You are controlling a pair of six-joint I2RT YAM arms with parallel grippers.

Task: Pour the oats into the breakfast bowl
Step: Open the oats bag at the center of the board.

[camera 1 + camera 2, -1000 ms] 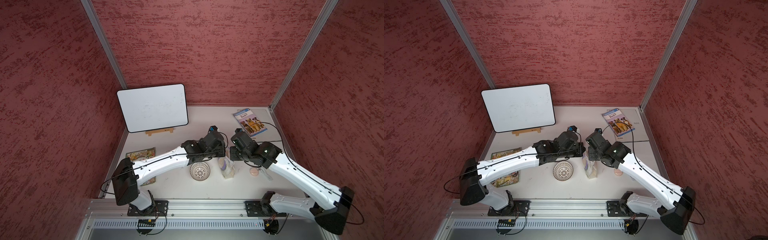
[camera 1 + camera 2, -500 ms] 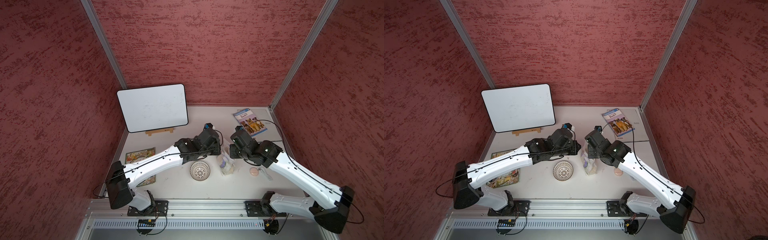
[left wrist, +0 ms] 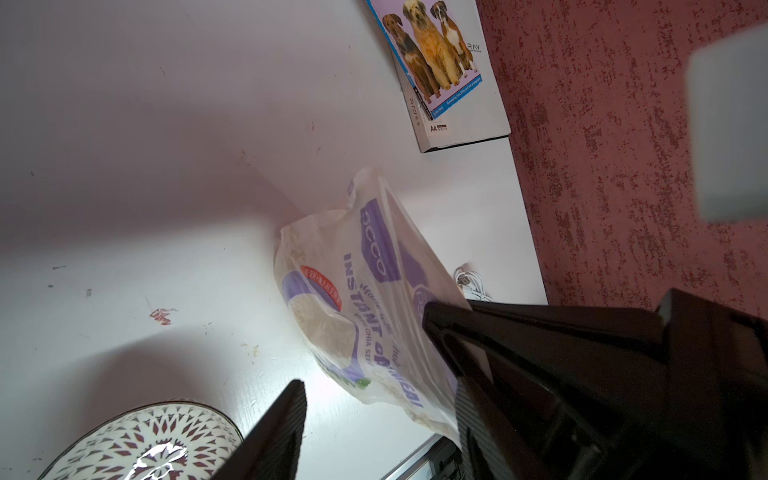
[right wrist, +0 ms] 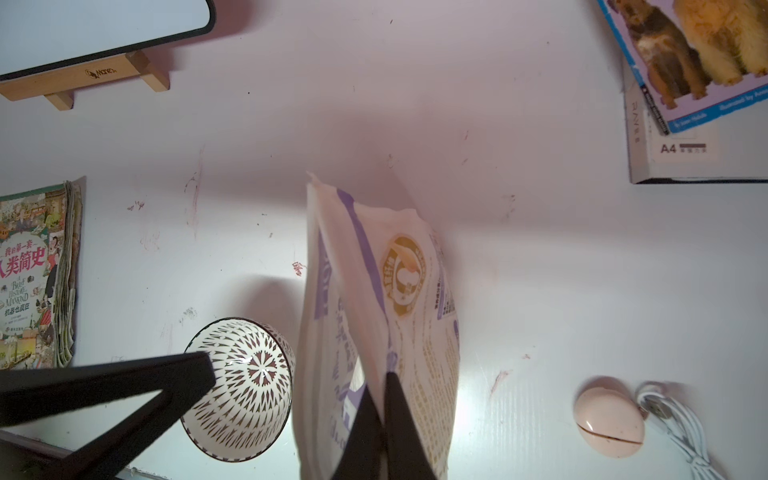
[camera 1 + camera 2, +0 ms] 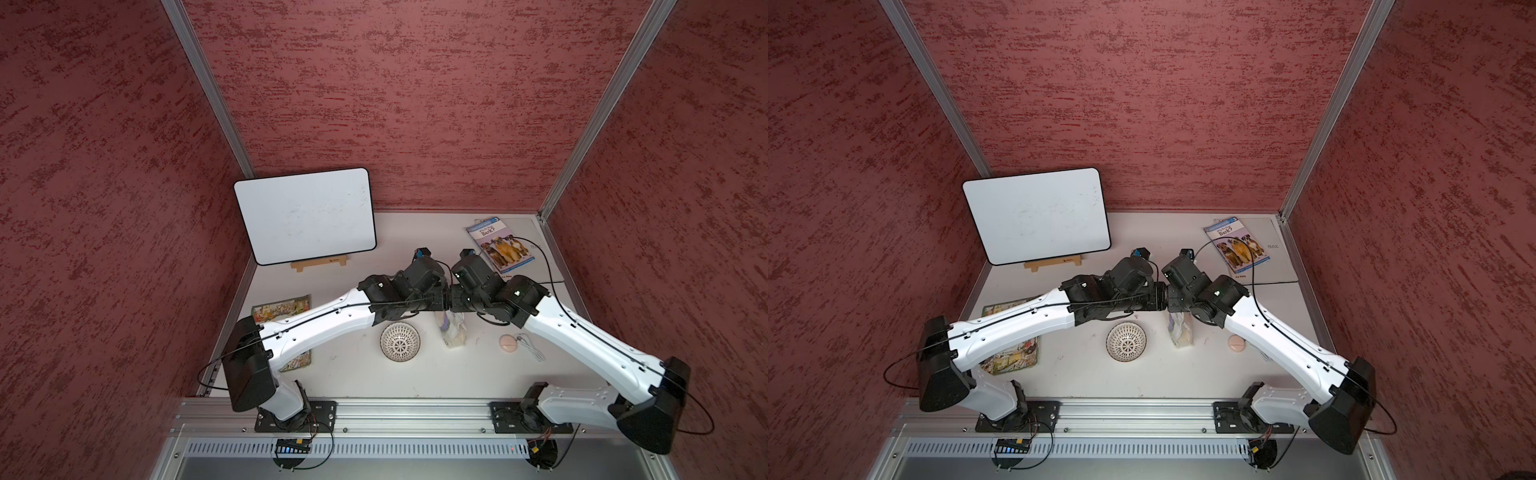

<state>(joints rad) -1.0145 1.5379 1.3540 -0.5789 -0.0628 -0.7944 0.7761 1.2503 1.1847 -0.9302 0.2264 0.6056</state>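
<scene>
- Picture book (image 5: 282, 307): lies flat at the left edge of the table (image 5: 353, 374), partly covered by the left arm.
- Whiteboard (image 5: 305, 216): upper left of the table in both top views, leaning in a wooden stand (image 5: 319, 264).
- Left pincer (image 3: 362, 351): released. Its two fingers stand wide apart on either side of the pouch. In the right wrist view one finger (image 4: 124, 386) is in front of the bowl, clear of the pouch.
- Breakfast bowl (image 5: 400, 341): white with a dark lattice inside, upright at centre frame, just left of the pouch and apart from it.
- Pouch (image 5: 452, 332): white with purple print reading "INSTANT", upright just right of the bowl and below the point where the two wrists meet. I cannot tell if its base touches the table.
- Oats (image 3: 324, 320): pale flakes inside the pouch, seen through its oval window.
- Right pincer (image 4: 380, 386): clenched, with both fingers pinched together on the top edge of the pouch.
- Pink disc (image 5: 508, 343): flat on the table, right of the pouch and well apart from it.
- White cable (image 5: 528, 347): coiled, just beside the disc on its right.
- Dog book (image 5: 500, 245): upper right of the table, resting on a grey pad (image 5: 1277, 262) marked "A4".
</scene>
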